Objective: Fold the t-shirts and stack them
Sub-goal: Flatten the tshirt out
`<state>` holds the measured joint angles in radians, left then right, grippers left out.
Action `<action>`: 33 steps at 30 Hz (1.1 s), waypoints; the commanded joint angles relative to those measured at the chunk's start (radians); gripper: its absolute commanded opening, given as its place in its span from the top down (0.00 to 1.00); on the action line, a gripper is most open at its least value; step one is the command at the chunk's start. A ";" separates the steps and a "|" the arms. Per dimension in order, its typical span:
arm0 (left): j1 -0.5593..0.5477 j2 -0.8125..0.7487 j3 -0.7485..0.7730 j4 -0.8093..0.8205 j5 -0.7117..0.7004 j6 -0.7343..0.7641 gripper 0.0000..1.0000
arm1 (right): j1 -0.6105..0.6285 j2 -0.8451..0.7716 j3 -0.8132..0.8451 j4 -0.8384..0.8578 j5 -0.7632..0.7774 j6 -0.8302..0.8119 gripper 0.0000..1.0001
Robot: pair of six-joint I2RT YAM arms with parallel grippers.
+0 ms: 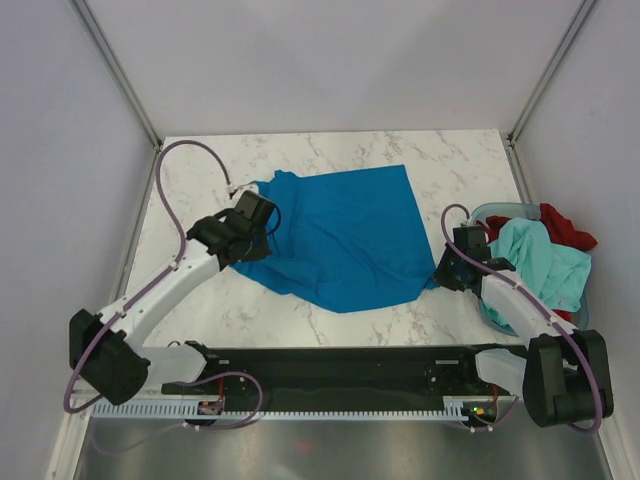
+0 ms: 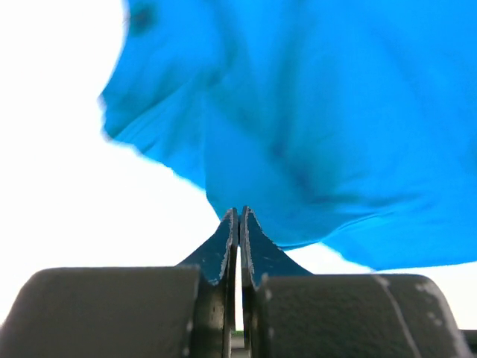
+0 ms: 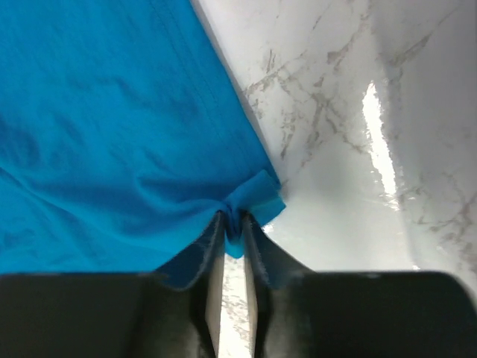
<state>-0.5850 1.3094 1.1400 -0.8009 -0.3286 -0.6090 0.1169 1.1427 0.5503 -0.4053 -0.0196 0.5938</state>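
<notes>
A vivid blue t-shirt (image 1: 340,235) lies spread on the marble table (image 1: 240,310). My left gripper (image 1: 262,215) is at its left edge. In the left wrist view that gripper (image 2: 240,212) is shut, its tips pinching the edge of the blue fabric (image 2: 313,112). My right gripper (image 1: 445,270) is at the shirt's near right corner. In the right wrist view a small bunched fold of the blue shirt (image 3: 112,134) sits gripped between the narrow jaws of that gripper (image 3: 232,218). A mint-teal t-shirt (image 1: 540,260) and a red one (image 1: 565,228) lie crumpled in the basket.
The translucent grey-blue basket (image 1: 497,209) stands at the table's right edge, right beside my right arm. White enclosure walls close in the back and both sides. A black base rail (image 1: 330,365) runs along the near edge.
</notes>
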 commanded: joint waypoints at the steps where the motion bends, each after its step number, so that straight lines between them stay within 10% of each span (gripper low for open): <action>1: -0.001 -0.140 -0.100 -0.213 -0.151 -0.100 0.98 | 0.004 -0.004 0.054 -0.067 0.058 -0.014 0.75; 6: 0.001 -0.375 -0.257 -0.245 -0.061 -0.242 0.98 | 0.004 -0.006 0.123 -0.197 0.105 0.122 0.60; 19: 0.175 -0.445 -0.207 -0.256 -0.178 -0.227 0.98 | 0.036 -0.051 0.063 -0.210 0.148 0.279 0.62; 33: 0.274 -0.374 -0.325 -0.037 -0.130 -0.307 0.98 | 0.110 0.311 0.163 0.247 0.125 0.179 0.64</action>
<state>-0.3340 0.8970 0.8474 -0.9745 -0.4759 -0.8490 0.2237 1.3815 0.6453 -0.3145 0.0860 0.7925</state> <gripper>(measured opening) 0.033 0.360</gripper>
